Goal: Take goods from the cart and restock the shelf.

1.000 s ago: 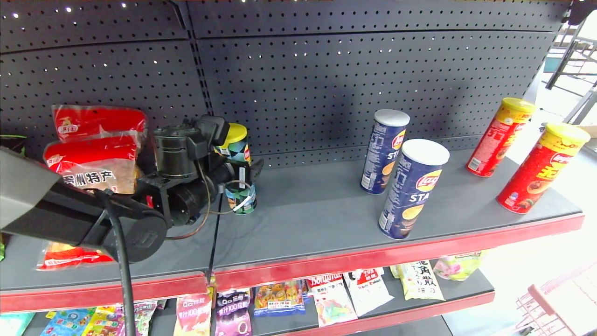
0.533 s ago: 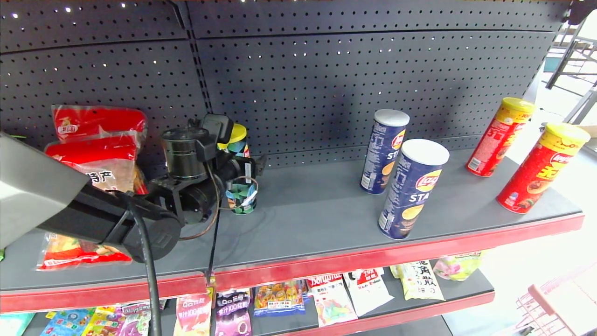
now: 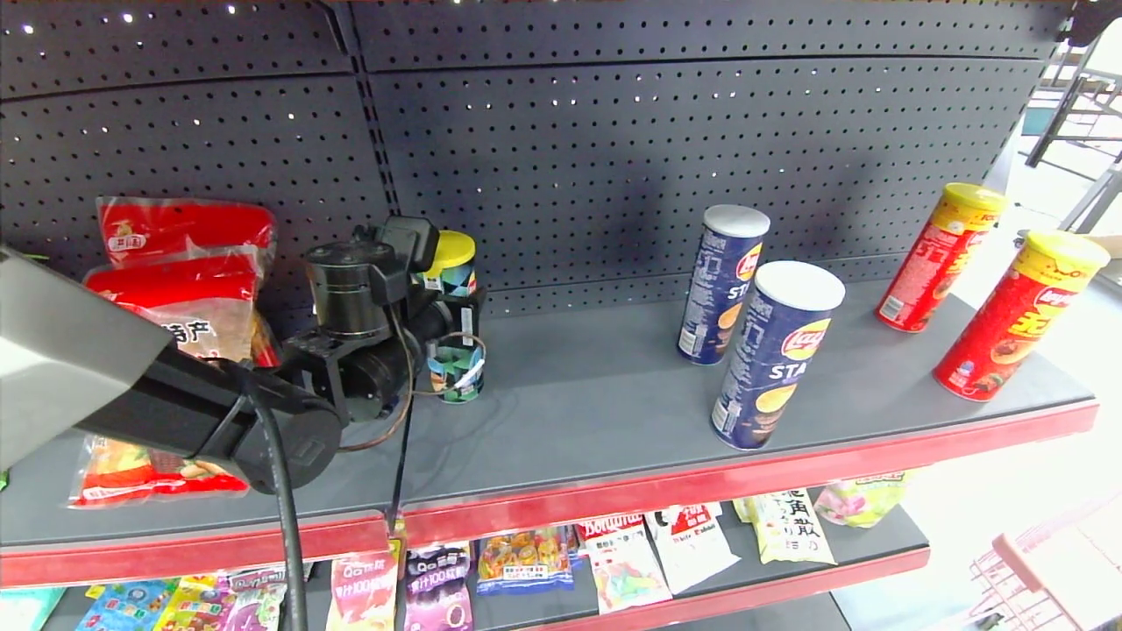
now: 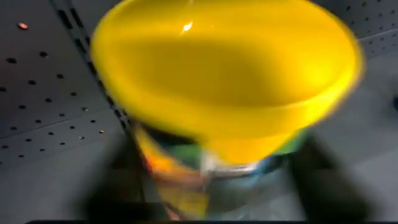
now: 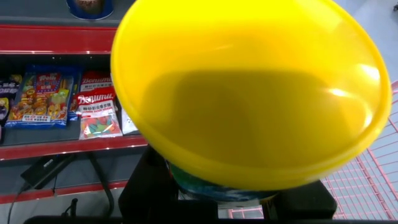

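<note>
A colourful chip can with a yellow lid (image 3: 451, 263) stands upright on the grey shelf (image 3: 614, 412), left of centre and near the pegboard. My left gripper (image 3: 456, 346) is closing around its lower body. From the left wrist, the lid (image 4: 224, 74) looms close, with dark fingers on either side of the can body below it. My right gripper (image 5: 227, 196) is shut on a second yellow-lidded can (image 5: 249, 87), held in front of the lower shelves beside the pink cart (image 5: 373, 180).
Two blue chip cans (image 3: 776, 355) stand mid-right on the shelf and two red ones (image 3: 1017, 314) at the far right. Red snack bags (image 3: 180, 280) lean at the left. Candy packets (image 3: 614, 552) line the lower shelf. The cart corner (image 3: 1052, 570) is at lower right.
My left arm has pushed a little deeper and to the right along the shelf. The can it holds tipped slightly, then came back upright at nearly the same spot.
</note>
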### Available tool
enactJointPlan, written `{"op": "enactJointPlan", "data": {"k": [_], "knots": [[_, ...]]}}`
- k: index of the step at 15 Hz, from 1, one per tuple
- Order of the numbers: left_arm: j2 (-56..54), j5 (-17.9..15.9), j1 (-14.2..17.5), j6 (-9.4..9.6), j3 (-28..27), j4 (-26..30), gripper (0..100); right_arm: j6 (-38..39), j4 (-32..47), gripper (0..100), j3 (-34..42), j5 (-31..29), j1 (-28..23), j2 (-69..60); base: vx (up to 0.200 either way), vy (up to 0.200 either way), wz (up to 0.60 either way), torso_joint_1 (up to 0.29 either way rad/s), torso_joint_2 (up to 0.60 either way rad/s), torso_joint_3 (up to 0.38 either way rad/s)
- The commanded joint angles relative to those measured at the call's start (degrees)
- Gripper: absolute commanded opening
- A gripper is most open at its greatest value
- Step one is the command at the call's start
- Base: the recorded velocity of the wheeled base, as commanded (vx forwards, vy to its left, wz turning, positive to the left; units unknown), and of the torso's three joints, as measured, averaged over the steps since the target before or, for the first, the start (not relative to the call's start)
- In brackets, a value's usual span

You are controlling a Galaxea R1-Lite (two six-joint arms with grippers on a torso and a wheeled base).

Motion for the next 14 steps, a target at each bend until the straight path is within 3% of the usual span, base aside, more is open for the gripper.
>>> {"op": "enactJointPlan", "data": {"k": [1,4,5,7,8,10,13,14], "knots": [[-0.3,0.0,0.1,-0.01,0.2,0.0,0,0.0,0.0,0,0.0,0.0,0.0,0.1,0.000,0.000,0.00,0.000,0.00,0.000],[-2.3,-0.5,0.1,-0.10,2.6,0.2,0,0.0,0.0,0,0.0,0.1,0.0,0.2,0.000,0.000,0.00,0.000,0.00,0.000],[-4.4,-1.9,0.2,-0.98,5.1,0.2,0,0.1,0.0,0,0.0,0.0,0.0,0.2,0.000,0.000,0.00,0.000,0.00,0.000],[-8.0,-6.6,0.6,-1.50,8.1,0.4,0,0.3,0.0,0,0.0,0.0,0.0,0.6,0.000,0.000,0.00,0.000,0.00,0.000],[-11.2,-11.5,1.5,-1.33,10.0,1.4,0,0.3,-0.1,0,0.0,0.0,0.0,0.9,0.000,0.000,0.00,0.000,0.00,0.000],[-14.6,-14.7,3.0,-1.33,9.9,2.5,0,0.3,-0.1,0,-0.2,0.0,0.0,1.0,0.000,0.000,0.00,0.000,0.00,0.000],[-14.5,-13.0,4.8,-0.71,11.2,-0.4,0,0.3,-0.1,0,-0.2,-0.2,-0.1,1.0,0.000,0.000,0.00,0.000,0.00,0.000],[-14.7,-13.2,4.8,0.52,11.4,-0.4,0,0.3,-0.1,0,-0.2,-0.2,-0.1,1.0,0.000,0.000,0.00,0.000,0.00,0.000]]}}
